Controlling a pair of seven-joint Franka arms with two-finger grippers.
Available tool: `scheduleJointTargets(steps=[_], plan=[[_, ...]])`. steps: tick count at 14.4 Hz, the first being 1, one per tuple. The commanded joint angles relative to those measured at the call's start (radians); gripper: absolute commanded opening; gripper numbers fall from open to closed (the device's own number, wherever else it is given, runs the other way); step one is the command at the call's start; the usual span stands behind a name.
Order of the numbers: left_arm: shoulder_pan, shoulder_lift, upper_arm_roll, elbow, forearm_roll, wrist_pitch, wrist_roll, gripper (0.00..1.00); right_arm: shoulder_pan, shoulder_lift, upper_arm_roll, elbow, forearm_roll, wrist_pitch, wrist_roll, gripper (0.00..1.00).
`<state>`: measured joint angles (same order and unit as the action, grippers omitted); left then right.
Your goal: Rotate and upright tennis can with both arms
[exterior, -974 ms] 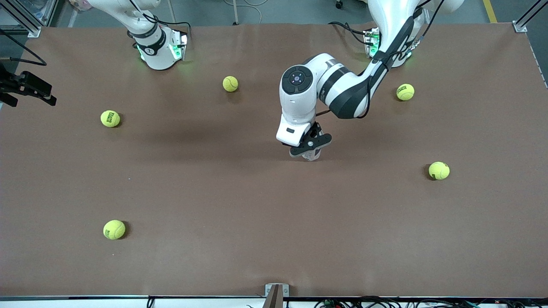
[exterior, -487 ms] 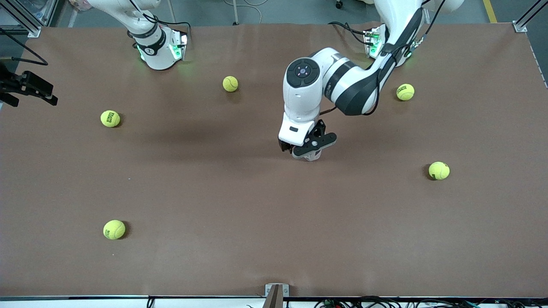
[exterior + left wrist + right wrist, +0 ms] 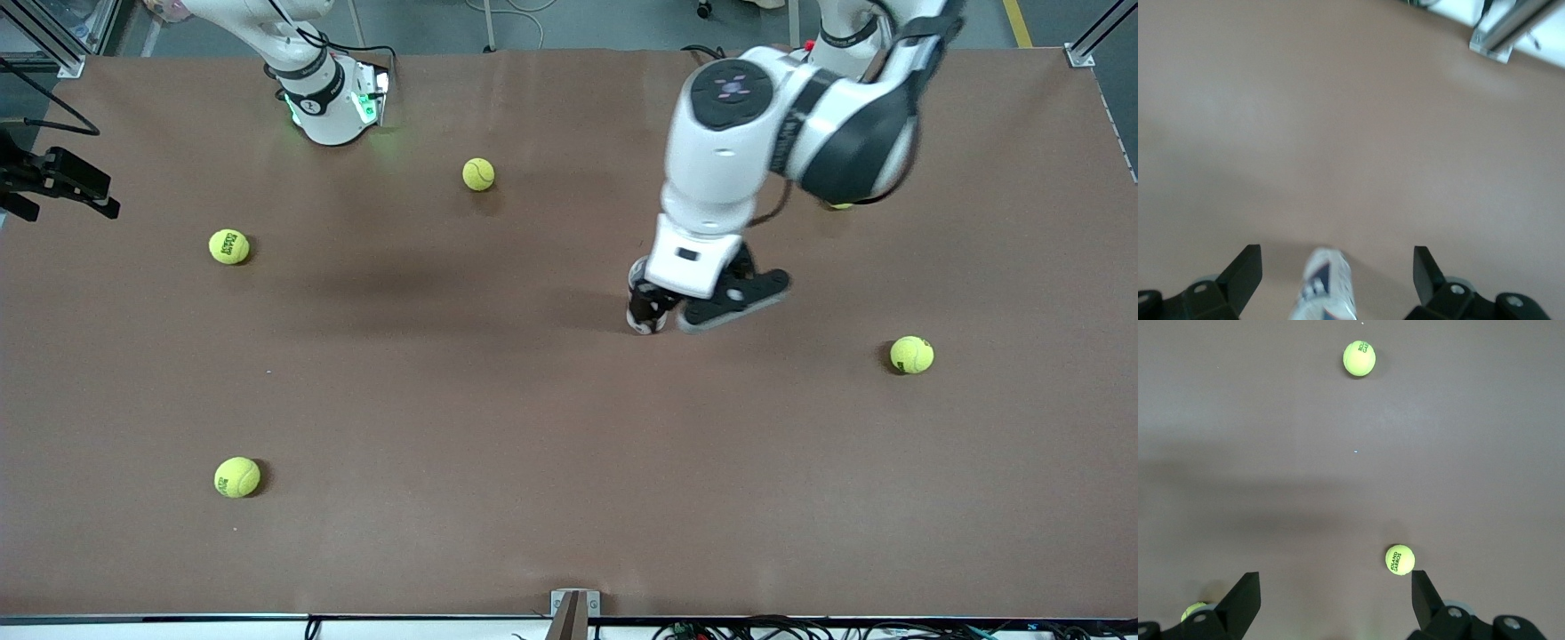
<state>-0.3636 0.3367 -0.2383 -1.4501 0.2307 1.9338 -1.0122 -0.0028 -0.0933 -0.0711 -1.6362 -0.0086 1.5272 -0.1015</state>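
- The tennis can (image 3: 642, 307) is standing upright near the middle of the table (image 3: 498, 418), partly hidden under the left arm's wrist; in the left wrist view the tennis can (image 3: 1326, 287) is showing its white and dark blue label, apart from both fingers.
- The left gripper (image 3: 702, 313) is hanging above the table just beside the can toward the left arm's end, jaws spread wide and holding nothing.
- The right gripper (image 3: 1337, 607) is showing at the left edge of the front view and in its own wrist view, fingers wide apart and empty, looking down on bare table with tennis balls (image 3: 1359, 358) scattered; the right arm is waiting by its base.
- Five tennis balls (image 3: 229, 246) are lying well apart from the can, one mostly hidden by the left arm.
- Handling judgement: the can is looking like a thin-walled light tube, stiff enough along its length but likely to dent or squirt out under a hard pinch.
- Smooth label is probably making it slippery; tall and slim, so it is likely tipping easily if nudged near the top.
- Best hold is looking like a gentle pinch across the middle of the body, not on the silvery rim.
- Task is appearing essentially done, since the can is already on end.
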Motion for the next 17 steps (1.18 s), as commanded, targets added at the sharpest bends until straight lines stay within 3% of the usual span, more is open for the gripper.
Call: scheduleJointTargets(steps=[1, 5, 10, 17], plan=[[0.084, -0.057, -0.006, -0.006, 0.001, -0.019, 0.070, 1.00, -0.002, -0.032, 0.005, -0.031, -0.008, 0.007, -0.009, 1.00], [0.233, -0.113, -0.010, -0.006, -0.005, -0.097, 0.343, 1.00, -0.002, -0.033, 0.005, -0.030, -0.008, 0.007, -0.009, 1.00], [0.448, -0.197, -0.012, -0.004, -0.154, -0.189, 0.846, 1.00, 0.000, -0.033, 0.007, -0.030, -0.008, 0.005, -0.007, 1.00], [0.523, -0.202, 0.001, 0.066, -0.159, -0.317, 0.902, 1.00, 0.000, -0.033, 0.007, -0.030, -0.008, 0.005, -0.007, 1.00]])
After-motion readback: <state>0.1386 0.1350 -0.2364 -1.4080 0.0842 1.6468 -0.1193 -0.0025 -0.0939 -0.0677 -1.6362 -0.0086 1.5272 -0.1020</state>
